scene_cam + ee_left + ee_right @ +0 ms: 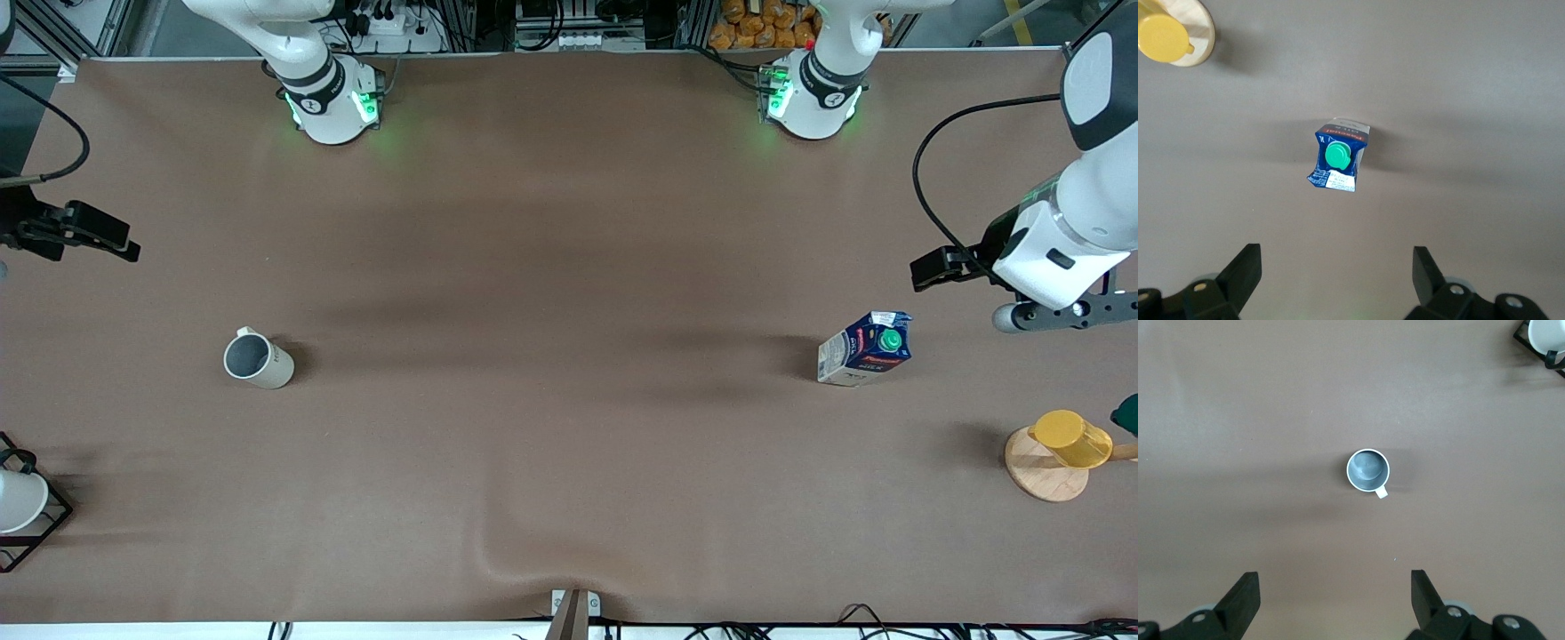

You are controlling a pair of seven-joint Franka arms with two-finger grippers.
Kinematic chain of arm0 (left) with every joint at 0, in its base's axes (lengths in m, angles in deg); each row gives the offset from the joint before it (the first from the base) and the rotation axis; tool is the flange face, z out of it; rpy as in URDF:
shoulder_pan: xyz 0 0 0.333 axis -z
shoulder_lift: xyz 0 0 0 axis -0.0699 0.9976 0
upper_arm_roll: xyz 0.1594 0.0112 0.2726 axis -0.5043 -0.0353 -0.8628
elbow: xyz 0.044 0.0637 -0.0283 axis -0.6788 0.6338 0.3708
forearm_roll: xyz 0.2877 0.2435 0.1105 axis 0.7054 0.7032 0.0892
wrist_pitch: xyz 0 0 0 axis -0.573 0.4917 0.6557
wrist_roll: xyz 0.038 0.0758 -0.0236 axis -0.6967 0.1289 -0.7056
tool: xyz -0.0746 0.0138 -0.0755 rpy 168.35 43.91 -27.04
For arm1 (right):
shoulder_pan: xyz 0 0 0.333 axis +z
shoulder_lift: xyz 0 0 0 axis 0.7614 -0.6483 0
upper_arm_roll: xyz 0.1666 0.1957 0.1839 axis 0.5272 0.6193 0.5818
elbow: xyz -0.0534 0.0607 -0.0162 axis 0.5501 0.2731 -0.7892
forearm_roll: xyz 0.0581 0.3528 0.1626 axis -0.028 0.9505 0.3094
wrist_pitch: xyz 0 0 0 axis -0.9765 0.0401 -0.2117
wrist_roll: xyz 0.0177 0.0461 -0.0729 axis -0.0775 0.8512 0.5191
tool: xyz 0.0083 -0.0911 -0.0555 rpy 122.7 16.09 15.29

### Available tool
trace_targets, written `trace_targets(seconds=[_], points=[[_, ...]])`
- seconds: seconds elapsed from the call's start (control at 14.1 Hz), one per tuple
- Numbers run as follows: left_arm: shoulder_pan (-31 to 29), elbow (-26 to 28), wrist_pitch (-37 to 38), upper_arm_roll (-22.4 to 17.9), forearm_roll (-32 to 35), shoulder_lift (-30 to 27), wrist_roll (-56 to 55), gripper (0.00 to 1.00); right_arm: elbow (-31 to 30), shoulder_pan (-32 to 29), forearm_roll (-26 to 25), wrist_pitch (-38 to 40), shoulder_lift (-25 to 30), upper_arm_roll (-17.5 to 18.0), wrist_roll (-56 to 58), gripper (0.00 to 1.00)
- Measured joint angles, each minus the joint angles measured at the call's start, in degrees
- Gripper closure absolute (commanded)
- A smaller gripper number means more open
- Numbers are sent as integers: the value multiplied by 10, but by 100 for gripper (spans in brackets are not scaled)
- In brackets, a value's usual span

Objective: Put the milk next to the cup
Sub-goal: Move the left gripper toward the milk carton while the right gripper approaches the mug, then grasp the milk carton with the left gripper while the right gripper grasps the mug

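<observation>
Your left gripper [1337, 280] hangs wide open and empty over the table by the milk carton [865, 348]; your right gripper [1335, 603], open and empty, is well apart from the carton, over the beige mug [1369, 470].

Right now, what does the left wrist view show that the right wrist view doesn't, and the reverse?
Only the left wrist view shows the milk, standing upright with its green cap up, and the yellow cup on its round wooden base. Only the right wrist view shows the cup, upright, and a white cup in a black wire rack. Both share the brown table and that arm's own open fingers, holding nothing.
</observation>
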Motion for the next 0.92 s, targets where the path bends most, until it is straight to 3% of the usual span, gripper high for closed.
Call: trace_targets(seconds=[0.5, 0.92], points=[[-1, 46, -54, 0, 0, 1, 0, 0, 0, 0, 0, 0, -10, 0, 0, 0], [-2, 81, -81, 0, 0, 3, 0, 0, -11, -2, 0, -54, -77, -1, 7, 0]])
